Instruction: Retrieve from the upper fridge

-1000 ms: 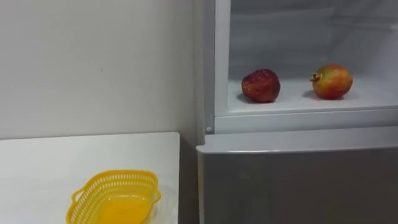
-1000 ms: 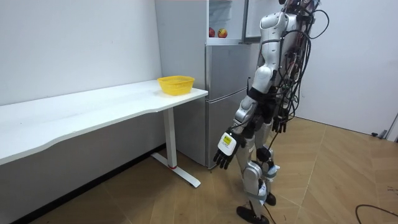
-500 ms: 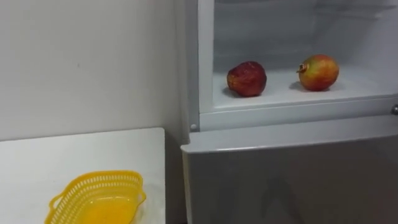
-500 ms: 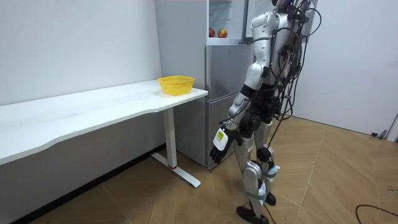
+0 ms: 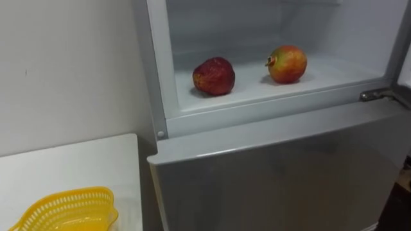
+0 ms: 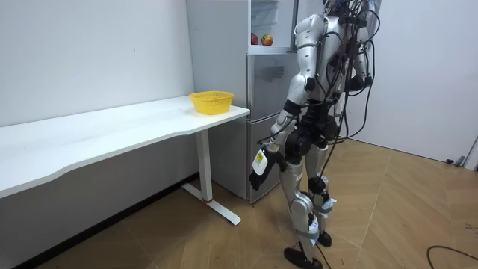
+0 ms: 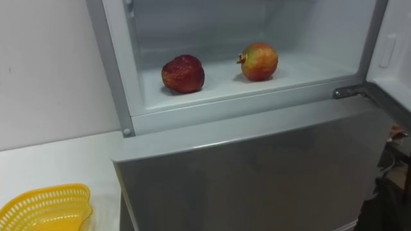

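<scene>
The upper fridge compartment (image 5: 257, 90) stands open. On its white shelf lie two round fruits: a dark red one (image 5: 214, 76) to the left and a red-and-yellow one (image 5: 287, 63) to the right, a little apart. In the room view I stand close in front of the fridge (image 6: 265, 112). My left hand (image 6: 258, 164) hangs low at knee height with relaxed fingers and holds nothing.
A yellow plastic basket (image 5: 64, 215) sits on the white table (image 5: 83, 167) just left of the fridge. The closed grey lower fridge door (image 5: 276, 173) fills the space below the shelf. The open upper door (image 7: 393, 45) stands at the right, with its metal hinge (image 5: 376, 94) beside it.
The eye view has shifted right and closer to the fridge, so the fruits and basket sit further left. In the room view I stand in the same place, my right hand now raised higher.
</scene>
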Controlling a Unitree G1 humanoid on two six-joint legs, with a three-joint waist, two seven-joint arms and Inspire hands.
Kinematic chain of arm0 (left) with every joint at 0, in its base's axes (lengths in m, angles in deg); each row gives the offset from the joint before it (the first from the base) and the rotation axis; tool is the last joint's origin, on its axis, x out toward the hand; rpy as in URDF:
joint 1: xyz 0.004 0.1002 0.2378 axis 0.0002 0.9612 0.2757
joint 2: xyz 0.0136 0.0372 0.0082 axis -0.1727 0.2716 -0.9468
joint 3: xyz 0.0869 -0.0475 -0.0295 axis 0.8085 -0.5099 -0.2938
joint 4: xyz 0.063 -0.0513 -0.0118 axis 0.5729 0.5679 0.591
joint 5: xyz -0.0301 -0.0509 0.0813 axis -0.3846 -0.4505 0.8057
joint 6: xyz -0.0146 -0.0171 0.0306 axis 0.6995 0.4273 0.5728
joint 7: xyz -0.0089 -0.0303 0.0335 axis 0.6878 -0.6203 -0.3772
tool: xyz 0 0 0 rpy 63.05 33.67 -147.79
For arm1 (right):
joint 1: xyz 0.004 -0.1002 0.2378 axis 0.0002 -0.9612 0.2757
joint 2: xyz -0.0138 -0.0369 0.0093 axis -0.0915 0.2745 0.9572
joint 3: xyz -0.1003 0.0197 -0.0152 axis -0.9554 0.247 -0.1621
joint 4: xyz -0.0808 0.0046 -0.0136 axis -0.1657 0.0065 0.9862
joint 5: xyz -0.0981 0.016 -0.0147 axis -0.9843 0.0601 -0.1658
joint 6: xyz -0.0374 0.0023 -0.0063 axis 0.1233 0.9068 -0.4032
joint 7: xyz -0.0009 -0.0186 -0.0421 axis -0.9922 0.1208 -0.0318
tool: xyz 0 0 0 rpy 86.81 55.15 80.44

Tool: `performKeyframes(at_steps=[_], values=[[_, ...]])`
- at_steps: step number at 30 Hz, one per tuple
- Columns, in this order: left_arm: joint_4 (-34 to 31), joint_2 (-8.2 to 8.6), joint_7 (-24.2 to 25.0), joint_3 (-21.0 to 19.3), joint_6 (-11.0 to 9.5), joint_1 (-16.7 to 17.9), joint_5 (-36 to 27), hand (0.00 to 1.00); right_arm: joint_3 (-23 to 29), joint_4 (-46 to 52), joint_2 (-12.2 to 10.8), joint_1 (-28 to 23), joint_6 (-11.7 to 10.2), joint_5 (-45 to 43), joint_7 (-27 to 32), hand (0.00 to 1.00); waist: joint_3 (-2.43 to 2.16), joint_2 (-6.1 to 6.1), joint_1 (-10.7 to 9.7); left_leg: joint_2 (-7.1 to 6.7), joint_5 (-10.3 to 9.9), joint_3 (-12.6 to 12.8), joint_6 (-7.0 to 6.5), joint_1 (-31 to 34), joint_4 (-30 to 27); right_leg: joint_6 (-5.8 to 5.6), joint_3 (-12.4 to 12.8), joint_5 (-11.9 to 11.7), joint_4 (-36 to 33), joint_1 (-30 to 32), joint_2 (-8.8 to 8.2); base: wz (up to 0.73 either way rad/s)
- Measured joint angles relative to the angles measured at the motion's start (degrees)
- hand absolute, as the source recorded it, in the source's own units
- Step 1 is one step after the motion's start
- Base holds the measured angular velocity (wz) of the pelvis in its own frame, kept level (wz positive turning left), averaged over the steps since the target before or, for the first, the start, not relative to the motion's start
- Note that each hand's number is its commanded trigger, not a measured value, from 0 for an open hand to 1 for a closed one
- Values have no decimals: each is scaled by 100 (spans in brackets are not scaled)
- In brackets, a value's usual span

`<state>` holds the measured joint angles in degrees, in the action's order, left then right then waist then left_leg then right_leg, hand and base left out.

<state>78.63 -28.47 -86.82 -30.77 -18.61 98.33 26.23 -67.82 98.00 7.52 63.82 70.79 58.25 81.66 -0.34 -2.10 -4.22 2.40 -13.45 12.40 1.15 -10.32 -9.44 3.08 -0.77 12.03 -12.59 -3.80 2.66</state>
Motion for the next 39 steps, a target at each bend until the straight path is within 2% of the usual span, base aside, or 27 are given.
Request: performKeyframes(at_steps=[5, 7, 10, 17, 21, 23, 32, 36, 38, 39], values=[[249, -5, 35, 184, -23, -2, -4, 0, -255, 278, 0, 229, -205, -316, 160, 0, 10, 10, 26, 5, 0, -1, 0, 14, -3, 12, -67, -7, -37, 13, -5, 7], [378, 2, 118, 206, -26, -83, -4, 0, -311, 322, 14, 265, -228, -531, 205, 0, 1, 20, 125, 4, 0, -2, 0, 52, -17, 13, -77, -6, -77, 93, -15, 3], [456, -1, 263, 305, -25, -178, -2, 0, -415, 377, 96, 392, -244, -886, 249, 0, 6, 52, 179, -5, 0, -5, 0, 99, -28, 8, -104, 2, -109, 180, -51, 10], [631, -41, 493, 407, -29, -314, -1, 0, -705, 485, 407, 634, -424, -903, 336, 0, 4, 169, 349, -6, 1, -95, -1, 148, -21, -7, -255, -33, -105, 177, -55, 10], [646, -59, 533, 407, -31, -409, 28, 0, -804, 485, 439, 830, -551, -901, 376, 0, 12, 245, 518, -3, 2, -168, -2, 176, -21, 0, -267, -38, -95, 172, -54, 7], [636, -61, 550, 406, -30, -404, 59, 0, -854, 485, 445, 1000, -564, -869, 356, 0, 9, 272, 586, 0, 2, -185, -2, 200, -22, 1, -298, -39, -77, 160, -59, 9], [623, -108, 586, 391, -27, -342, 68, 0, -816, 437, 497, 1918, -613, -602, 167, 0, 9, 371, 604, 1, 2, -545, -1, 161, -17, 5, -736, -90, 201, -189, -76, 21], [624, -106, 581, 378, -2, -377, 133, 0, -539, 262, 628, 2482, -528, -435, 131, 0, 53, 387, 592, 1, 2, -653, -1, 198, -16, 5, -862, -90, 211, -197, -89, 17], [621, -109, 578, 350, 26, -426, 190, 0, -424, 177, 808, 2779, -503, -375, 135, 0, 88, 426, 614, 0, 3, -692, 0, 224, -18, 5, -915, -90, 219, -187, -123, 10], [620, -110, 578, 344, 26, -426, 196, 0, -418, 177, 834, 2831, -484, -370, 136, 0, 84, 437, 619, -1, 3, -700, 0, 238, -19, 5, -932, -90, 227, -184, -126, 12]])
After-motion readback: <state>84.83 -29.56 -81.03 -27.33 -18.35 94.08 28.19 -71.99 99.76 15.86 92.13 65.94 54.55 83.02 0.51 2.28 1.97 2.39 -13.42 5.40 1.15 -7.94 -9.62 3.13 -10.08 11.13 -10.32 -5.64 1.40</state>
